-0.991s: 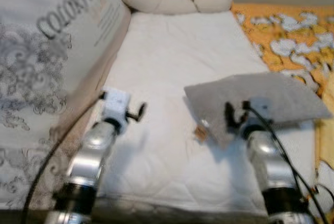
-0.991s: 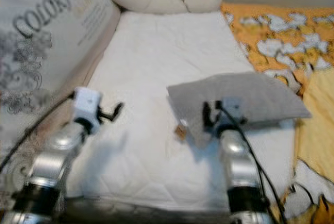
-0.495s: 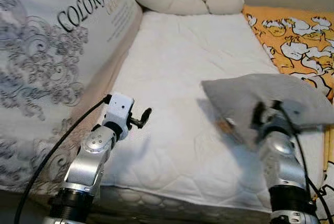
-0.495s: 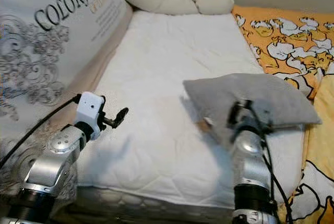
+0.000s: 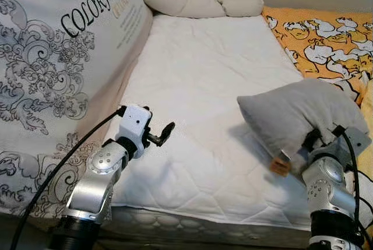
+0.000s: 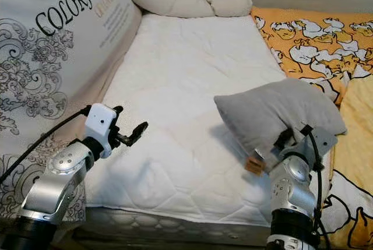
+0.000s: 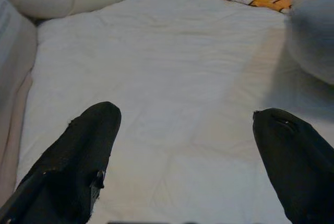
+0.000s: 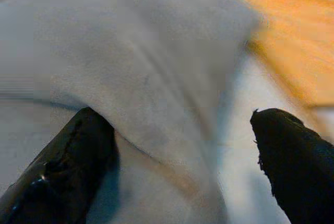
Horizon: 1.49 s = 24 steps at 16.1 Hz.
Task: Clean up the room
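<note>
Left eye view gives us the white mattress [image 5: 198,87], and we take it as our landmark. A grey pillow [image 5: 297,113] lies on its near right part, close to the right edge; its long axis runs across the mattress, one end toward the middle, the other toward the orange blanket [image 5: 317,40] beside the mattress. The pillow's near edge is raised and bunched, so it sits tilted instead of flat. A small tan tag [image 5: 280,164] hangs from its near lower corner, just over the mattress.

Our right gripper [image 8: 180,156] is at that near edge. In the right wrist view its two black fingers [image 8: 68,166] stand wide apart with grey cloth sagging between them; we see them spread, not clenched, and we cannot tell whether either pad touches the cloth. In the head views one black finger shows in front of the pillow.

Our left gripper [image 7: 182,156] hovers over the near left part of the mattress, well apart from the pillow, its fingers [image 7: 86,145] parted with nothing between them; the left wrist view looks up the mattress.

A long cream bolster [image 5: 198,2] lies across the far end of the mattress. Along the left side leans a big printed cushion [image 5: 58,63] with black scrollwork and lettering
</note>
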Motion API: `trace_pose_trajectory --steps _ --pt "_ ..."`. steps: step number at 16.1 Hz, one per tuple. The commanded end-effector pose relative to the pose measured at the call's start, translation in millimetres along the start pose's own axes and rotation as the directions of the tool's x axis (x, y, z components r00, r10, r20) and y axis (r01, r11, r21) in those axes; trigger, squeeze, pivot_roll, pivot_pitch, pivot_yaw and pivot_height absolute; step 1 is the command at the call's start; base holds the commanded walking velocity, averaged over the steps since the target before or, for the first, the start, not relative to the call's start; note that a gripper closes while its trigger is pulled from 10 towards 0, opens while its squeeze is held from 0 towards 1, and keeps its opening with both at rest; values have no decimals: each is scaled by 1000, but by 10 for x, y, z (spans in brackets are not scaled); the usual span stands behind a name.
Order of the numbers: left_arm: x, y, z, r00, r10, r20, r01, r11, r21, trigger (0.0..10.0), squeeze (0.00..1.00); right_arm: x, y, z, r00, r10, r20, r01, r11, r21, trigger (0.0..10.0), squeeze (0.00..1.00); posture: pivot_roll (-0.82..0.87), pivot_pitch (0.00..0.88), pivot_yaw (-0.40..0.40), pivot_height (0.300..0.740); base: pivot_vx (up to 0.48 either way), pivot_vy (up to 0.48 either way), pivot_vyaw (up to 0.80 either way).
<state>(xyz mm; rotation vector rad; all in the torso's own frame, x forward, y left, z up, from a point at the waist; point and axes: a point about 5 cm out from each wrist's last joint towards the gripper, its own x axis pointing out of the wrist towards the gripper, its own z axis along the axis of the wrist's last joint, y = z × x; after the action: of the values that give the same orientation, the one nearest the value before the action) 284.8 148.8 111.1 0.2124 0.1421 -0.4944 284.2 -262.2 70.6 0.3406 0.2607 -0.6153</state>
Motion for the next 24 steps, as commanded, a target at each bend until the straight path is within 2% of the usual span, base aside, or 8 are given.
trace_pose_trajectory --steps 1,9,13,16,17,18,19,24 --pt "-3 -37 21 1000 -28 9 28 999 16 10000 20 -3 307 144 972 236 18 -235 971 -36 10000 1000 -65 0 -3 740 0 0 0" --pt "-35 -73 8 999 -48 -8 48 997 56 10000 16 -275 638 574 789 542 289 -561 828 -21 10000 1000 -64 0 -7 740 0 0 0" --pt "-47 -109 54 997 -75 7 74 992 99 10000 20 89 -44 466 986 57 160 -99 957 274 10000 1000 -63 0 -7 740 0 0 0" --pt "-71 -138 174 990 -117 85 113 993 43 10000 12 165 -194 176 996 83 -19 -73 950 305 10000 1000 -57 0 -12 740 0 0 0" --pt "-90 -165 230 981 -146 129 144 989 28 10000 16 196 -207 42 987 117 -106 -69 923 378 10000 396 -52 0 -13 740 0 0 0" --pt "-95 -170 237 979 -153 137 152 988 20 10000 16 197 -204 13 984 126 -125 -68 917 393 10000 396 -52 0 -13 740 0 0 0" --pt "-106 -194 239 973 -190 133 188 982 23 10000 20 215 -175 -48 973 174 -151 -89 890 447 10000 0 -51 0 -11 740 0 0 0" --pt "-122 -213 221 963 -246 107 246 969 13 10000 20 256 -94 -222 928 348 -132 -202 768 607 10000 0 -41 0 -3 740 0 0 0"
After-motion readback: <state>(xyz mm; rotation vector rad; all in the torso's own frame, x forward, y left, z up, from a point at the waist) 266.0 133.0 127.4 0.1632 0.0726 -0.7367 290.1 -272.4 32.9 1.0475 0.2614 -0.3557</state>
